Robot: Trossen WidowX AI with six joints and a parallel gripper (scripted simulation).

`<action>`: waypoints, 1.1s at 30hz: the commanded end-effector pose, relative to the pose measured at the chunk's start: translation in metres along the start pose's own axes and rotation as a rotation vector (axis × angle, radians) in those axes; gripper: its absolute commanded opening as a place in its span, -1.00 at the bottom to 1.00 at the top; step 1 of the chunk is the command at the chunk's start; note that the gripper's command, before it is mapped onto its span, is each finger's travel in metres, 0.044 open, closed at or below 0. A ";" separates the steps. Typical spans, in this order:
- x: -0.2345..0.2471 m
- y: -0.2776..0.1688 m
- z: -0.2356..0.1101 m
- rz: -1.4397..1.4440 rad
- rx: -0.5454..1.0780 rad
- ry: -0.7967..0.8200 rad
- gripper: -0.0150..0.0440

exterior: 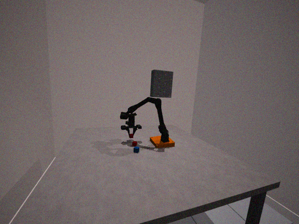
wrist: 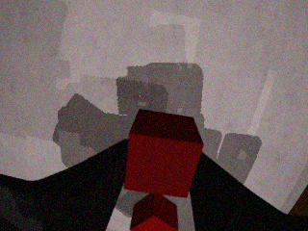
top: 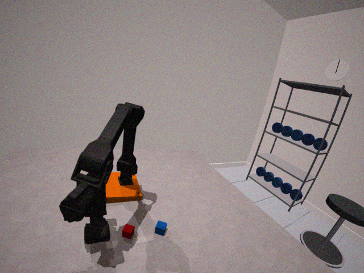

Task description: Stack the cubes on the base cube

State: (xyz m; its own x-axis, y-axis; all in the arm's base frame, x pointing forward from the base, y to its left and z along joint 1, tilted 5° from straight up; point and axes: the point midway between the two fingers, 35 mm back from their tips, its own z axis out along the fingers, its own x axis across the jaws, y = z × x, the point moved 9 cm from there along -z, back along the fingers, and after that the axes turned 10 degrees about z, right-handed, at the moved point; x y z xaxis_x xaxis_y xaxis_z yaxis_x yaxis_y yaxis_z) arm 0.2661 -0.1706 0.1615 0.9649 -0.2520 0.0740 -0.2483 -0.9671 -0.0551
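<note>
Red cube gripped and lifted clear of the table

The gripper (exterior: 131, 134) has its jaws closed narrow on a red cube (wrist: 165, 153), held square between the dark fingers so it hangs level above the table (exterior: 168, 173), a hold that should suit a flat placement. Below it, the second red cube (exterior: 134, 143) rests on the table, with the blue cube (exterior: 136, 149) just beyond, apart from it. Which of those two is the fixed base I cannot tell. The orange mount (exterior: 161, 142) anchors the arm beside them.
</note>
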 end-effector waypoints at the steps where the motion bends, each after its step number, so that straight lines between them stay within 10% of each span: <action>1: 0.001 0.000 -0.017 -0.007 -0.008 0.010 -0.14; 33: 0.003 -0.031 -0.066 -0.018 -0.006 0.010 -0.14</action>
State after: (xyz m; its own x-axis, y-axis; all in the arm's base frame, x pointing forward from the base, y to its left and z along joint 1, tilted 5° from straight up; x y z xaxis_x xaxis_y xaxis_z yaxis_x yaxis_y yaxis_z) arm 0.2668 -0.1526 0.2302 0.9676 -0.2374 0.0863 -0.2336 -0.9710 -0.0515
